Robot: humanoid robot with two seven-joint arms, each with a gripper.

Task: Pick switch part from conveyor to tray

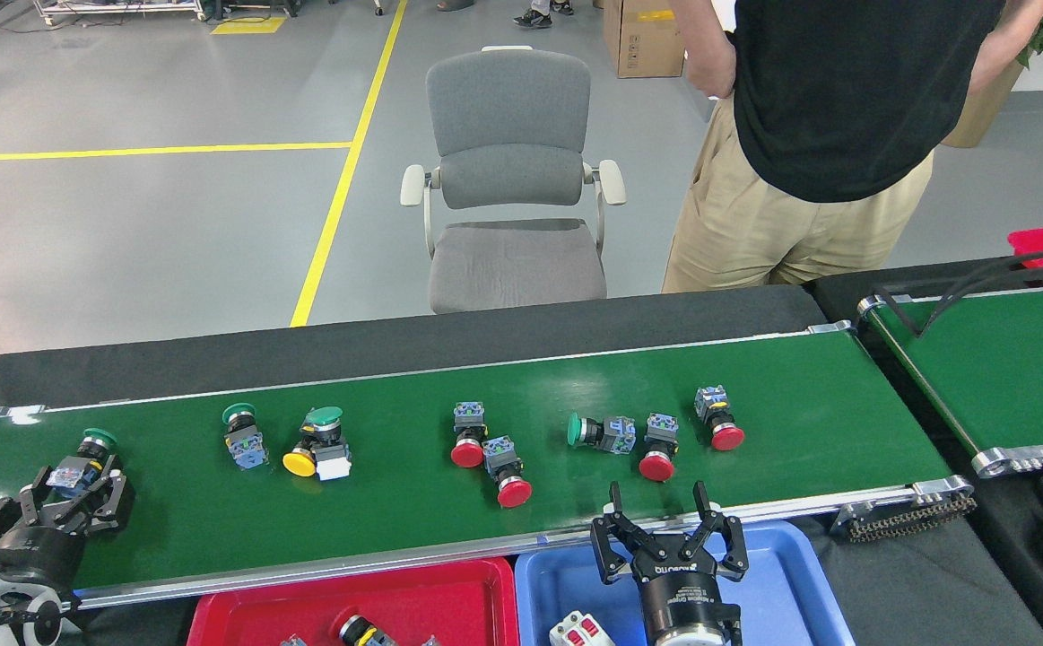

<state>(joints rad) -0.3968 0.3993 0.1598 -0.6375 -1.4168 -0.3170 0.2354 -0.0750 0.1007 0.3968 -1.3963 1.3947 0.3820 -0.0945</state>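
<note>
Grey workshop floor with yellow lines runs behind the bench, where you can see a grey office chair and a person in a black shirt and tan trousers standing at the far right.

Your conveyor crosses the view as a dark-green belt with silver rails, and switch parts lie scattered along it on their sides. Each has a round mushroom cap on a dark barrel with a small grey-blue contact block at the other end.

At the far left a green-capped switch part sits right at your left gripper, whose fingers are spread around its contact block end; whether they touch it you cannot tell.

Further right lie another green-capped one, a yellow and green pair touching each other, two red-capped ones side by side, then a green one just beside a red one, and a last red one.

Your right gripper hangs with its fingers spread wide and holding nothing, over the near rail and the blue tray. A red tray beside it holds a few parts.
</note>
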